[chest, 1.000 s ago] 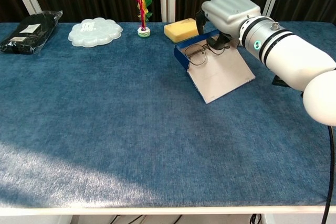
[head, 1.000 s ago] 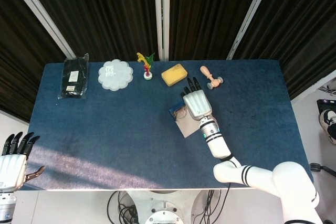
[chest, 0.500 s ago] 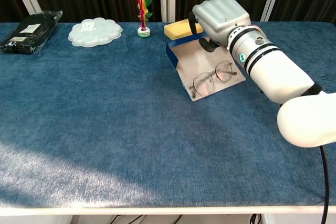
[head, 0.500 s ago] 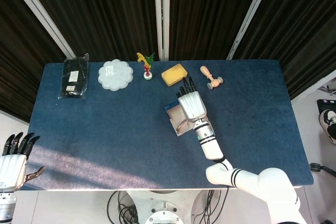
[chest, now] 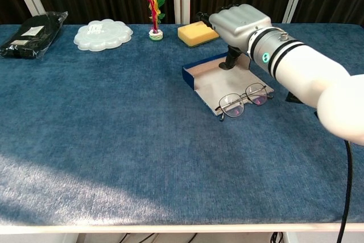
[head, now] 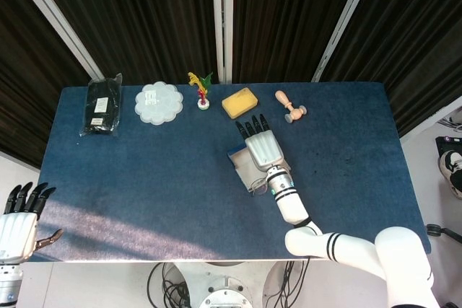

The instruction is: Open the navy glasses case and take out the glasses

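The navy glasses case (chest: 192,77) lies open on the blue table, its pale inside facing up; in the head view the case (head: 238,164) shows just left of my right hand. The thin-rimmed glasses (chest: 243,99) lie at the case's near edge, half off it onto the cloth; from above the glasses (head: 258,185) peek out beside my wrist. My right hand (chest: 239,22) hovers over the case's far end with fingers stretched out and the thumb pointing down onto the case floor; it holds nothing. My left hand (head: 19,219) hangs off the table's near left corner, fingers apart and empty.
Along the far edge stand a black packet (head: 102,106), a white scalloped dish (head: 159,102), a feathered shuttlecock (head: 201,90), a yellow sponge (head: 240,102) and a wooden roller massager. The sponge (chest: 197,32) sits just behind the case.
The case went from propped up to lying flatter. The glasses slid out of its deep end down to the near edge. My right hand shifted slightly left.
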Available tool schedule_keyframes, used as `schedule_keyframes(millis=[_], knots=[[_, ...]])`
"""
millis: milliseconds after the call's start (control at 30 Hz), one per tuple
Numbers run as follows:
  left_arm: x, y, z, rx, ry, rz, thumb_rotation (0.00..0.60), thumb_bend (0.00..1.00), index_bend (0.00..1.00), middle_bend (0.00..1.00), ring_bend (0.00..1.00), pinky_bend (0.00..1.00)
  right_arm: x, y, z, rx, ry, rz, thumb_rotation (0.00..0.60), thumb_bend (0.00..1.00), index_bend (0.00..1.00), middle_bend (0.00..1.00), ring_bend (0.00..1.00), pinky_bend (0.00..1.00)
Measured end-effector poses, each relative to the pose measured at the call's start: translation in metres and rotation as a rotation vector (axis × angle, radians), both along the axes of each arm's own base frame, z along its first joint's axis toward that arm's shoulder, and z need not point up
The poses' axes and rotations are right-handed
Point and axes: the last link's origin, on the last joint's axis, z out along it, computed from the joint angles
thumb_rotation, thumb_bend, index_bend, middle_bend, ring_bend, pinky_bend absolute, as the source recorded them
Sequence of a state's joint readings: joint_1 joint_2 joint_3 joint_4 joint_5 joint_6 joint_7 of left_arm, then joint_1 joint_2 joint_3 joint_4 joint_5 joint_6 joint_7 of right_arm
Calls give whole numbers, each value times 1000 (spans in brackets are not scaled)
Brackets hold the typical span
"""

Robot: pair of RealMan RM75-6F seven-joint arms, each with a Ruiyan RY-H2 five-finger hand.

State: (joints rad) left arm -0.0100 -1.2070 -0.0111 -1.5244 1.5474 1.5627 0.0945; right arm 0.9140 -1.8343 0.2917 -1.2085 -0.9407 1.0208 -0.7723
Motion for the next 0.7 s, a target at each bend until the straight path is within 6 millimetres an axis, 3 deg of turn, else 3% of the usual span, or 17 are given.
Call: schedule_keyframes(millis=[67,233,367,467,700], knots=[[0,-1,0,2,-1,1,600,0,167,100,0,0,-1,5,9,20,-16,23,600,180,71,149,0,0],[1,-2,1,4,0,0,600,0,167,100,0,0,-17,22,24,73,-15,95,600,221,380,189,0,0],[1,-3,1,6,0,4,600,0,168,100,0,0,-43,38,24,140,8,104,600,247,421,197,0,0],[2,-4,0,3,2,5,600,0,168,100,0,0,-56,39,20,167,14,88,600,280,431,201,0,0],[3,-5,2,10,6,8,600,0,168,100,0,0,-71,39,7,198,16,80,600,299,465,214,0,0]])
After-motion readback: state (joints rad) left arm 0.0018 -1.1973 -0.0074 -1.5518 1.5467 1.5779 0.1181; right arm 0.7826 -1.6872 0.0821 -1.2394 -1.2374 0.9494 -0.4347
